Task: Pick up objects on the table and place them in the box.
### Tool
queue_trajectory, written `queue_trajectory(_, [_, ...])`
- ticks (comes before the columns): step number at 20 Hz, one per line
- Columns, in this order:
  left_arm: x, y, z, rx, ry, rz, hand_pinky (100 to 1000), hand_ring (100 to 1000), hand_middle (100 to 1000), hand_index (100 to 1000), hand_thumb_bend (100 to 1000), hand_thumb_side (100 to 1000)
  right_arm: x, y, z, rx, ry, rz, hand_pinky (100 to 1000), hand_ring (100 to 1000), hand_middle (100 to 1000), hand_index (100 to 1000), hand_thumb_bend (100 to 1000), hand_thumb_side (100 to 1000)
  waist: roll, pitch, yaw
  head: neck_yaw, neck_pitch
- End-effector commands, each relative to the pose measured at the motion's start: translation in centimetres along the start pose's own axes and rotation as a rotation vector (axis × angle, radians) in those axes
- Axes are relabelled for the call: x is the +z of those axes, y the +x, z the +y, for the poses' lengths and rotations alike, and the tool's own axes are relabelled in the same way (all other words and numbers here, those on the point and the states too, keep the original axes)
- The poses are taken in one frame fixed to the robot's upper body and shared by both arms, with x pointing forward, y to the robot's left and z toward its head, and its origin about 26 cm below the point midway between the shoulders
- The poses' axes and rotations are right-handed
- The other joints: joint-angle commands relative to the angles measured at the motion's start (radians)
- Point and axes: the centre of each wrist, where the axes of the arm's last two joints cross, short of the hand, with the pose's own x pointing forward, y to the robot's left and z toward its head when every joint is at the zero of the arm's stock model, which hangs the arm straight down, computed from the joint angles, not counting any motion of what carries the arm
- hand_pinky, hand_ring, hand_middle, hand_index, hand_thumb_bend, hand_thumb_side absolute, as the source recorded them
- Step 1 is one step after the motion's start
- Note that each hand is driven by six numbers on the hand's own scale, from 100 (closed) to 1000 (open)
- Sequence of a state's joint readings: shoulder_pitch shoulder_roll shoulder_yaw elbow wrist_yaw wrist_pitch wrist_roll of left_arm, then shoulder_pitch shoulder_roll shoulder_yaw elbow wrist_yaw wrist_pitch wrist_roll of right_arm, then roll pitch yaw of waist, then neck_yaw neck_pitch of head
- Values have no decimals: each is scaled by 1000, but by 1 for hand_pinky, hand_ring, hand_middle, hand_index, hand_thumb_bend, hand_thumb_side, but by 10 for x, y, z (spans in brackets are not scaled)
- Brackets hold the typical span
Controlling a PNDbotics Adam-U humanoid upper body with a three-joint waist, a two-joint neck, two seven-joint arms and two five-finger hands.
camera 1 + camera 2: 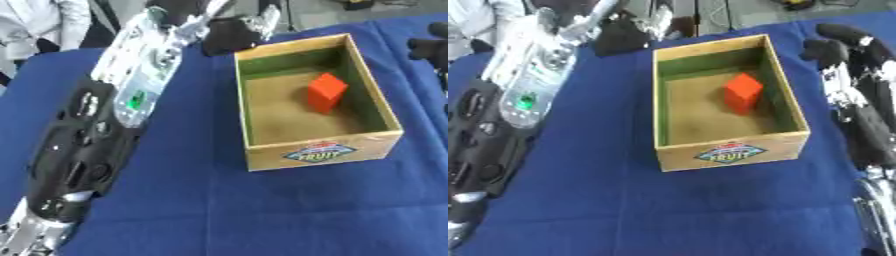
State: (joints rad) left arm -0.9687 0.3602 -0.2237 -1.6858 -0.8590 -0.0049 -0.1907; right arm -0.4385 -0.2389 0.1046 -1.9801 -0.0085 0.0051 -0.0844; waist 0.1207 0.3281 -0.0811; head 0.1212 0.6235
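On the blue cloth [262, 210] in the left eye view, we had the box [317, 152] sitting upright, open top, "FRUIT" label facing us. Red block [326, 91] lay inside it, on the floor toward the far right wall, tilted a bit. So that piece looked already delivered. Our left arm [105, 130] ran diagonally from the lower left to the far edge, just left of the box. Left hand [229, 32] was up beyond the box's far left corner, over something dark; we couldn't tell if its fingers were curled on anything or just slack. Our guess: it was reaching for, or pulling back from, a spot behind the box. No other loose object was clear to us on the cloth.

Over in the right eye view, same box and block. Right hand [852, 55] showed beside the box's right wall, apart from it, fingers fairly straight and carrying nothing, so we read it as idle and released. Cloth covered the whole table, mildly wrinkled, which likely kept the box from sliding. Past the far edge we saw grey floor, some cables and a bit of white cloth at the upper left.
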Motion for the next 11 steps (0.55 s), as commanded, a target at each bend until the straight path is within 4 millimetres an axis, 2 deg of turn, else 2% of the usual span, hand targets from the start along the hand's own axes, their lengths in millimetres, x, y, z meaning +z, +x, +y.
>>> queue_trajectory(1, [19, 1, 41, 64, 150, 0, 479, 594, 577, 887, 112, 839, -3, 7, -2, 12, -10, -30, 988, 831, 581, 796, 100, 564, -13, -24, 6, -9, 7])
queue_trajectory(7, [51, -1, 58, 228, 274, 54, 435, 563, 562, 887, 100, 865, -3, 7, -2, 10, -15, -35, 988, 831, 581, 797, 100, 568, -23, -24, 17, -17, -6])
queue_trajectory(11, [66, -8, 59, 334, 358, 109, 417, 552, 556, 884, 118, 919, -4, 8, -2, 10, -21, -39, 987, 832, 582, 797, 100, 569, -30, -25, 23, -22, -11])
